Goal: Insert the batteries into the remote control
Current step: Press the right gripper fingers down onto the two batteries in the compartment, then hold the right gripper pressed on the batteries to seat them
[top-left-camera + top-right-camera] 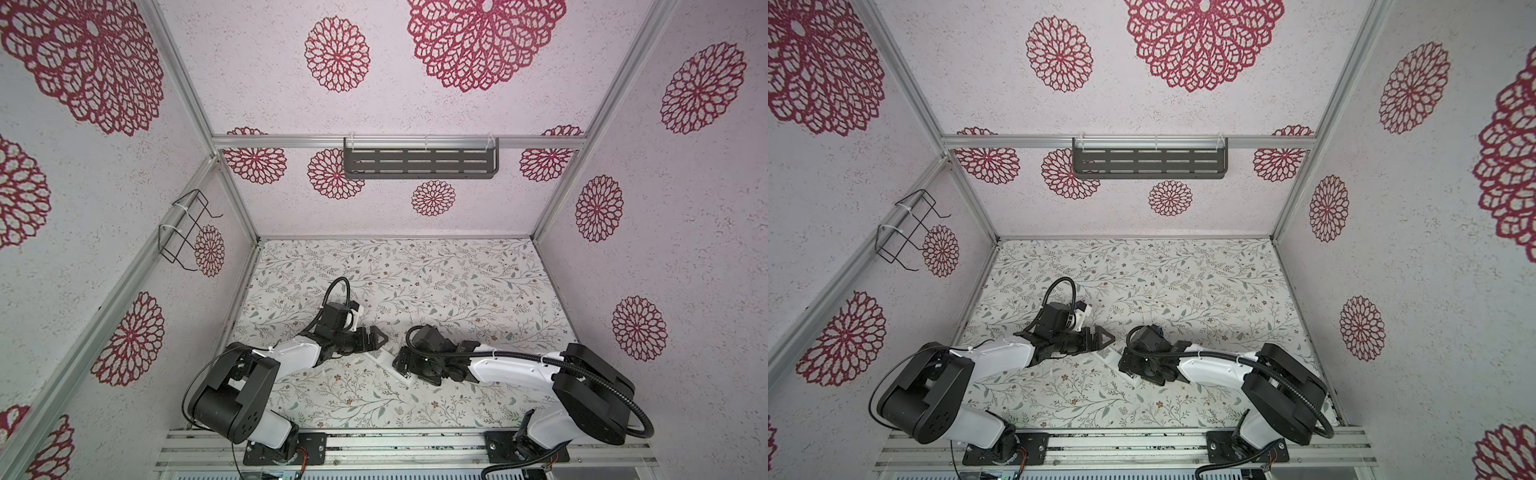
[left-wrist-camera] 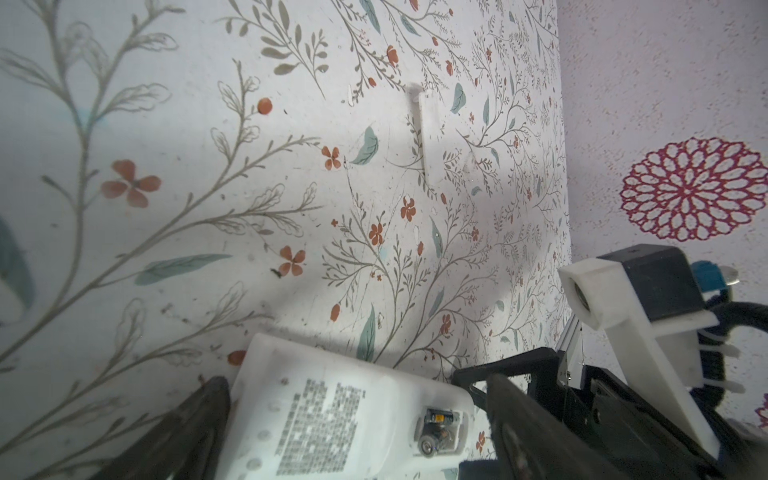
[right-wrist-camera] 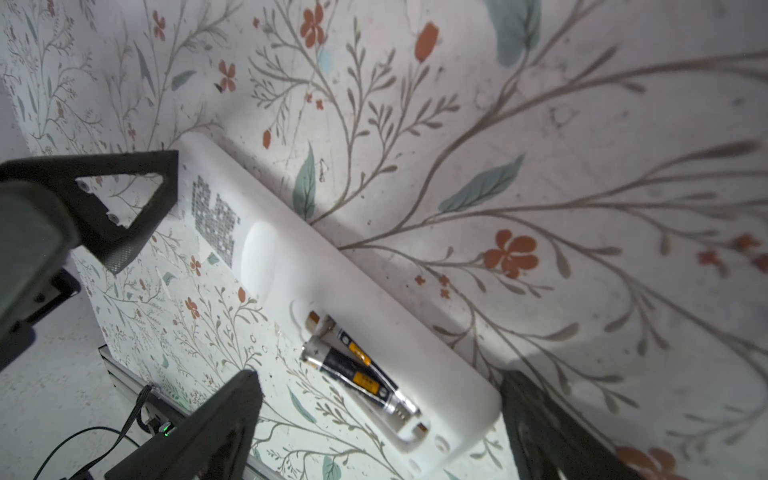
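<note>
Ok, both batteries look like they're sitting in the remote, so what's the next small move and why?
Probably lower the right gripper and gently press down the raised one of the batteries. Both lie in the open compartment of the remote control, but one's end seems to ride above the rim, and the open jaws straddle that part.

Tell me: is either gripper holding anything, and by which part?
Nothing held: left gripper and right gripper stand open, each straddling one end of the remote control.
</note>
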Controlling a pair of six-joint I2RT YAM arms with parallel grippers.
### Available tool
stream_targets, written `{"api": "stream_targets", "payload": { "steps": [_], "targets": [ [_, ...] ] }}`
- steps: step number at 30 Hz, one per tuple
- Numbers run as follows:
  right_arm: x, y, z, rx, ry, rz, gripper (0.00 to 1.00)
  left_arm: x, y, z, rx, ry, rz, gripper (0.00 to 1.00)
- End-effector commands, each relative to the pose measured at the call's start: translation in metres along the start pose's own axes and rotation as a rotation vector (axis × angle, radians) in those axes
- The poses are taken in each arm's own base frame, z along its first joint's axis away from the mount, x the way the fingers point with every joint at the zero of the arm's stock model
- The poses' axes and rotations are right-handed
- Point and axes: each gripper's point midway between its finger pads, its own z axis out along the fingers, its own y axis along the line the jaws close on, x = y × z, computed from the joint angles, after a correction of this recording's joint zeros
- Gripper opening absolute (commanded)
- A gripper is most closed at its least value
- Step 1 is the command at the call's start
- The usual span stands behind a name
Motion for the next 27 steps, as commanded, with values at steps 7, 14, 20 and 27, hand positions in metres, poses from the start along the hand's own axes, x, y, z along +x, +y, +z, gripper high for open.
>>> {"api": "stream_targets", "payload": {
  "steps": [7, 14, 20, 27],
  "targets": [
    [-0.002, -0.001, -0.004, 0.041, -0.038, 0.022, 0.91, 0.006, -0.005, -0.001, 0.034, 0.003, 0.004, 0.98],
    [0.001, 0.003, -0.006, 0.007, -0.020, -0.008, 0.95, 0.012, -0.013, -0.003, 0.074, 0.003, -0.007, 0.98],
    [-0.003, 0.016, 0.001, -0.028, -0.010, -0.047, 0.95, 0.022, -0.019, -0.009, 0.079, -0.003, -0.015, 0.98],
    [-0.018, 0.016, 0.006, -0.008, -0.008, -0.104, 0.96, 0.029, -0.020, -0.014, 0.063, -0.036, -0.040, 0.98]
  ]
}}
